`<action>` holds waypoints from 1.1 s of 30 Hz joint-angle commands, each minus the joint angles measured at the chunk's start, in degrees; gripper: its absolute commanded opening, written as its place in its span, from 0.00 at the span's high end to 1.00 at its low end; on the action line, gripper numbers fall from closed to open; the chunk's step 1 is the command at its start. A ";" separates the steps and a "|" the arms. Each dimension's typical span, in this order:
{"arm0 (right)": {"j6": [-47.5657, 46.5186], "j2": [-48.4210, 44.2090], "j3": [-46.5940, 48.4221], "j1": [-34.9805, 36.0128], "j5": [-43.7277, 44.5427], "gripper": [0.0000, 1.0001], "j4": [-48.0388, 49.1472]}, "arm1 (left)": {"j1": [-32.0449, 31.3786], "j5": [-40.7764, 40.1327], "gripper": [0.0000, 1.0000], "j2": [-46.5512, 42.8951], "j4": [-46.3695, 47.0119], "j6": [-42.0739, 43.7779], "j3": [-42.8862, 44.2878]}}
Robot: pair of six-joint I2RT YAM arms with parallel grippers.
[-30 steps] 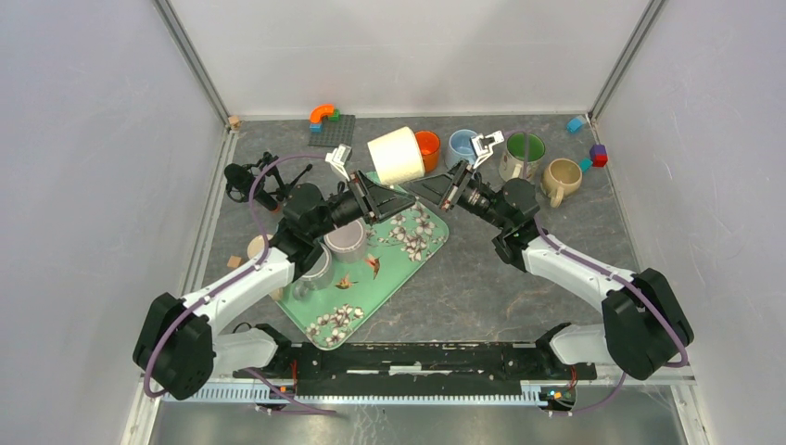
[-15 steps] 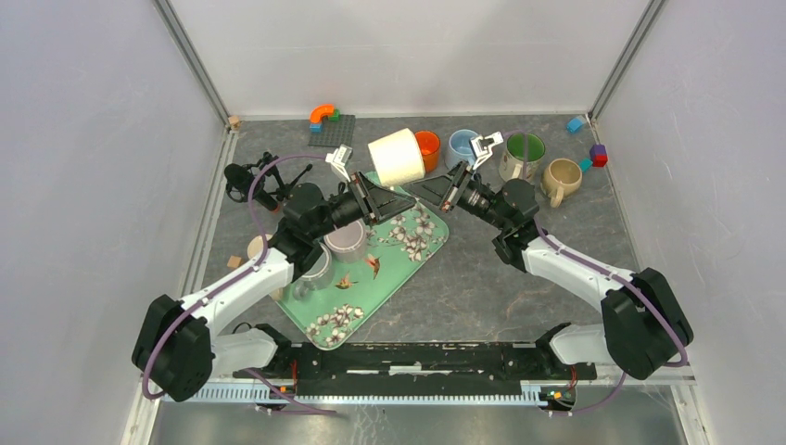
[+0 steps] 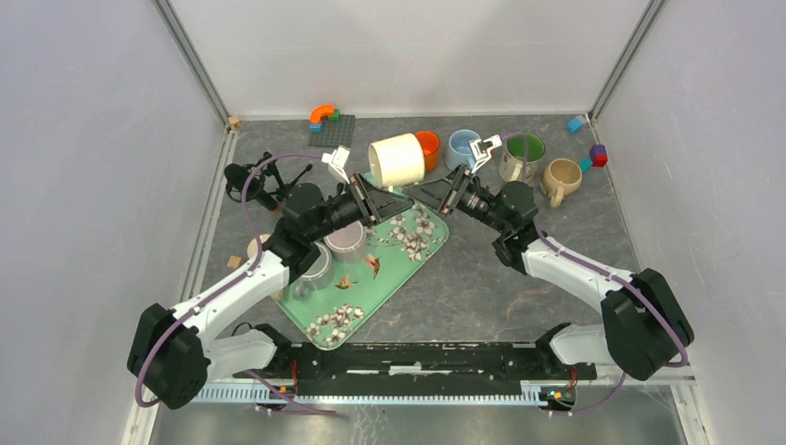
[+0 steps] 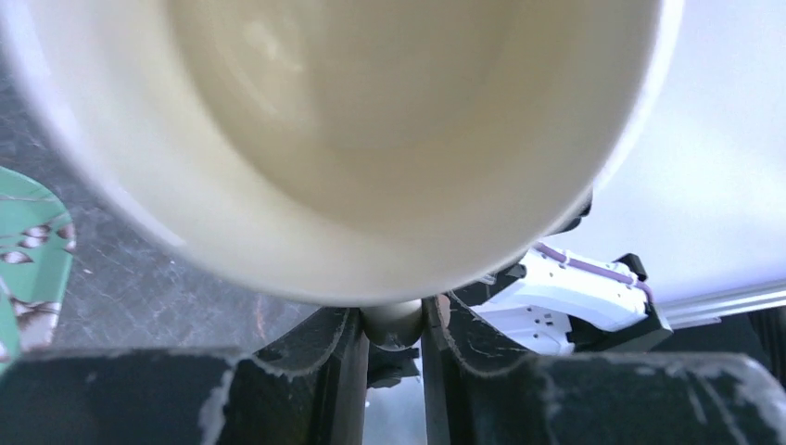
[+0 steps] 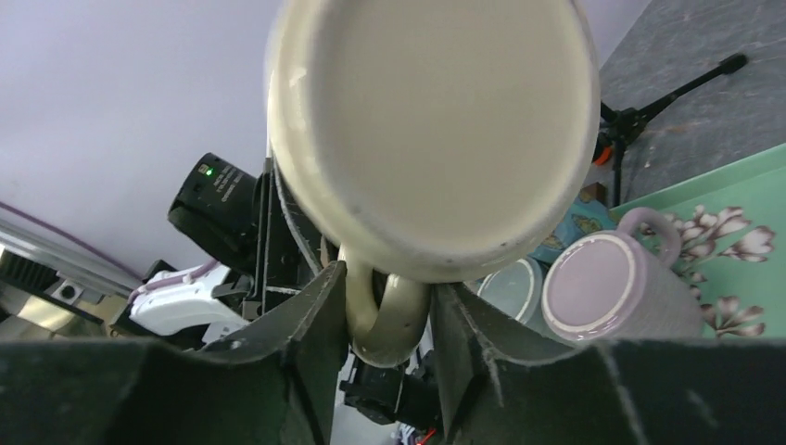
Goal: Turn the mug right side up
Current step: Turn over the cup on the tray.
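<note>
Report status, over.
Left gripper shut on cream ceramic mug handle. Right gripper around handle, grip unclear. Mug aloft, sideways. Green floral tray below.

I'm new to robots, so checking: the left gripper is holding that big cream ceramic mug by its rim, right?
Not quite. The left gripper holds the big cream ceramic mug by its handle, not its rim. The left wrist view shows it.

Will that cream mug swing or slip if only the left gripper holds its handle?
Likely stiff, glossy ceramic: the cream mug could pivot in the left gripper, since only the thin handle is pinched. Probably chips if dropped.
</note>
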 commanded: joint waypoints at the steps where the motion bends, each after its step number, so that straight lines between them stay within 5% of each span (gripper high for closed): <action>1: -5.43 -2.86 0.00 -0.25 0.55 0.49 1.83 | 0.45 -4.06 0.98 -2.24 -0.94 6.90 4.46; 10: -12.45 -5.61 -0.61 -0.25 3.87 0.14 -7.24 | 0.29 -5.97 0.98 -1.48 -7.37 12.34 7.93; 15: -20.66 -10.04 -0.39 -0.24 9.21 0.02 -19.93 | 0.01 -8.21 0.98 -0.71 -14.22 16.84 11.29; 25: -36.01 -25.27 1.01 -0.24 33.23 0.02 -43.15 | -2.02 -12.89 0.98 5.21 -25.56 24.05 19.73; 33: -43.81 -34.86 3.19 -0.24 45.60 0.02 -49.68 | -6.32 -18.40 0.98 15.30 -33.97 28.53 29.50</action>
